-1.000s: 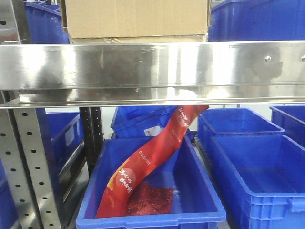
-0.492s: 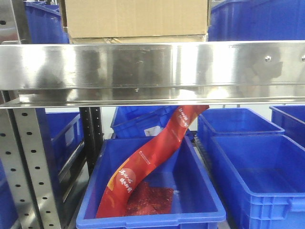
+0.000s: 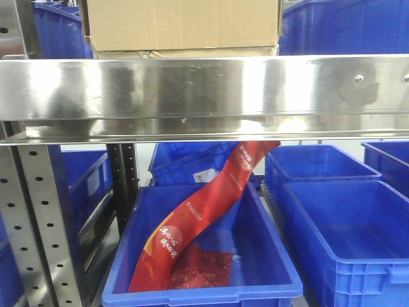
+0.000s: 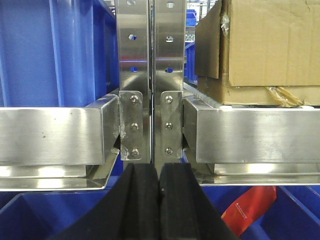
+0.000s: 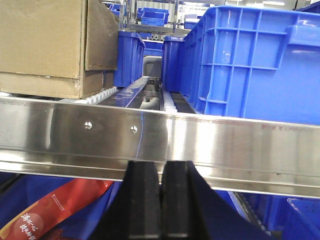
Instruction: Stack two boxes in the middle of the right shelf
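The big plain brown cardboard box (image 3: 182, 24) sits on top of the flat brown cardboard box with torn yellowish tape (image 4: 255, 94), and both rest on the shiny steel shelf with its wide mirror-like front rail (image 3: 204, 89). So the stacking looks done, and the step in hand seems to be backing away. The left gripper (image 4: 159, 200) hangs just below the rail, near the steel post with holes (image 4: 150, 75), its black fingers pressed together and holding nothing. The right gripper (image 5: 162, 200) is below the rail too, closed up and empty. I cannot quite tell if the boxes line up neatly at the back. Under the shelf a blue plastic bin (image 3: 201, 288) holds a red printed bag (image 3: 204, 211). Next, both arms should pull straight back without bumping the rail.
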You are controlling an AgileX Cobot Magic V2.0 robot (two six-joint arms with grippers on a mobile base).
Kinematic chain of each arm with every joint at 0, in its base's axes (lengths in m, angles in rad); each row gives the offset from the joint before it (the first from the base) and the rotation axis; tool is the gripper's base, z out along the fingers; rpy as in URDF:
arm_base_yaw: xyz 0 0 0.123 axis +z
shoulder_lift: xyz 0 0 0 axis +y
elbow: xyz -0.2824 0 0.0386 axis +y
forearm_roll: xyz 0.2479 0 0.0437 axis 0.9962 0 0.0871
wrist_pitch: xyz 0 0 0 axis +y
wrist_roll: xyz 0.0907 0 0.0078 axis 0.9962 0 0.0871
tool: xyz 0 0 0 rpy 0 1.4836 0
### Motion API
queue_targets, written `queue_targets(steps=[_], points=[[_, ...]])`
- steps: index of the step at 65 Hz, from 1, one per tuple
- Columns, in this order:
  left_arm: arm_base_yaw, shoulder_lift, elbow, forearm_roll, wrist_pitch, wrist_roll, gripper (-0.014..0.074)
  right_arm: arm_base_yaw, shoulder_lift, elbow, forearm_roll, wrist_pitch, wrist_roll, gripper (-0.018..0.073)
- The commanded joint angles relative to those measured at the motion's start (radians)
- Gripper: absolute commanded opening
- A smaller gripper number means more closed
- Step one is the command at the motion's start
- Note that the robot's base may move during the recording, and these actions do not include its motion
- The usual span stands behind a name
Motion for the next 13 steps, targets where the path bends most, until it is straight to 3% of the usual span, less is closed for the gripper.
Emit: queue_targets(steps=[1, 13], points=[[0.003, -0.005, -0.002, 0.002, -0.022, -0.009, -0.0092, 0.000, -0.003, 0.000, -0.006, -0.020, -0.008, -0.0162], [0.003, -0.005, -0.002, 0.002, -0.022, -0.009, -0.0092, 0.000, -0.003, 0.000, -0.006, -0.020, -0.008, -0.0162]])
